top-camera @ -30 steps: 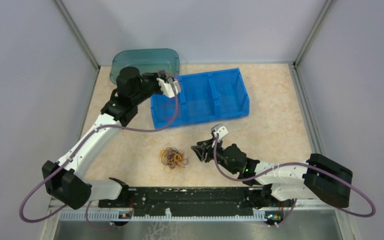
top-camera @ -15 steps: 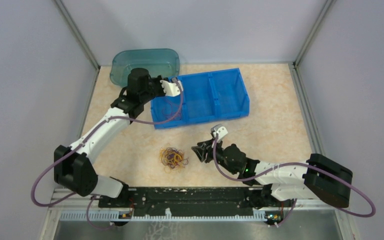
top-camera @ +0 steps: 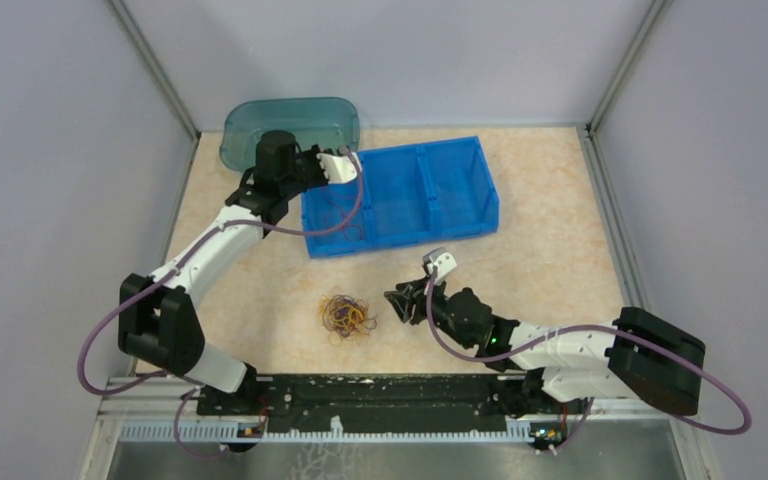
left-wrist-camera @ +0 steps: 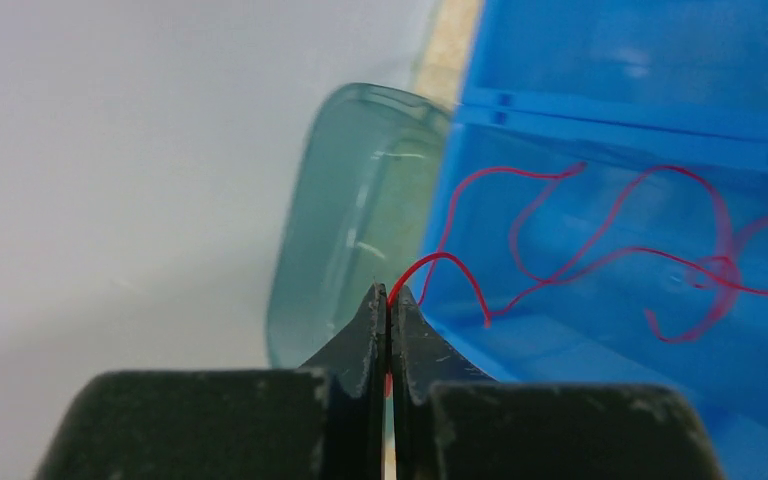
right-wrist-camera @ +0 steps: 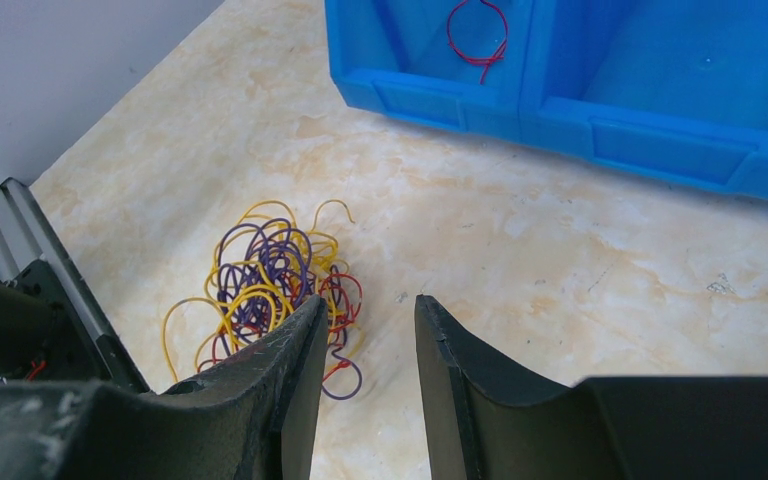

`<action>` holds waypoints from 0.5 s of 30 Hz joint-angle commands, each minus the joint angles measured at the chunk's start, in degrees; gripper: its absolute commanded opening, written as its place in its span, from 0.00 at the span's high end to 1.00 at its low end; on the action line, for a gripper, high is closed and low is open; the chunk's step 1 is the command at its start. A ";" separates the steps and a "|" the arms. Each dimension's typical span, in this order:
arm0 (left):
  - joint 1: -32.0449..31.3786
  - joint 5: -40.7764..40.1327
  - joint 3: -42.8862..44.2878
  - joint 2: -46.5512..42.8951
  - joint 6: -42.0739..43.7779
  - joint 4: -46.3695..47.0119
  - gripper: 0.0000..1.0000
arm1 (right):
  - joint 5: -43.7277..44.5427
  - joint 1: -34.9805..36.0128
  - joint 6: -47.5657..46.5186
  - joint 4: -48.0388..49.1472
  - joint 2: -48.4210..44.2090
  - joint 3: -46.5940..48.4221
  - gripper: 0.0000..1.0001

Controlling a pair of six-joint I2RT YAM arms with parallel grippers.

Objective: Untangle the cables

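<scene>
A tangled clump of cables (top-camera: pixel 346 316) (right-wrist-camera: pixel 265 288), yellow, purple and red, lies on the table in front of the arms. My right gripper (top-camera: pixel 397 300) (right-wrist-camera: pixel 368 305) stands open just right of the clump, nothing between its fingers. My left gripper (top-camera: pixel 352 163) (left-wrist-camera: pixel 389 292) is shut on a red cable (left-wrist-camera: pixel 452 268) above the left compartment of the blue bin (top-camera: pixel 460 165). Loose red cables (left-wrist-camera: pixel 650 240) (right-wrist-camera: pixel 477 35) lie inside that compartment.
A translucent teal tub (top-camera: pixel 290 122) (left-wrist-camera: pixel 350 210) stands behind the blue bin's left end. The bin's right compartment (top-camera: pixel 457 192) holds nothing I can see. Grey walls close in the table on three sides. A black rail (top-camera: pixel 380 392) runs along the near edge.
My left arm has moved lower, carrying the pinched red cable over the bin's left compartment. The right arm and the clump have not moved.
</scene>
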 commanded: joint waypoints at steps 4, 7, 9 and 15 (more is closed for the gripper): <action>-0.42 6.34 -4.68 -1.76 -6.87 -10.62 1.00 | 1.19 0.44 0.00 1.72 -1.50 1.25 0.61; -0.38 8.04 -2.36 0.20 -9.71 -13.73 0.98 | 1.26 0.42 0.03 1.73 -1.38 1.45 0.61; -0.34 9.06 0.04 2.06 -11.00 -16.14 0.95 | 1.25 0.43 0.29 1.81 -1.27 1.37 0.61; 0.09 9.32 5.17 5.97 -11.29 -20.53 0.42 | 1.41 0.38 0.50 1.19 -2.37 1.04 0.61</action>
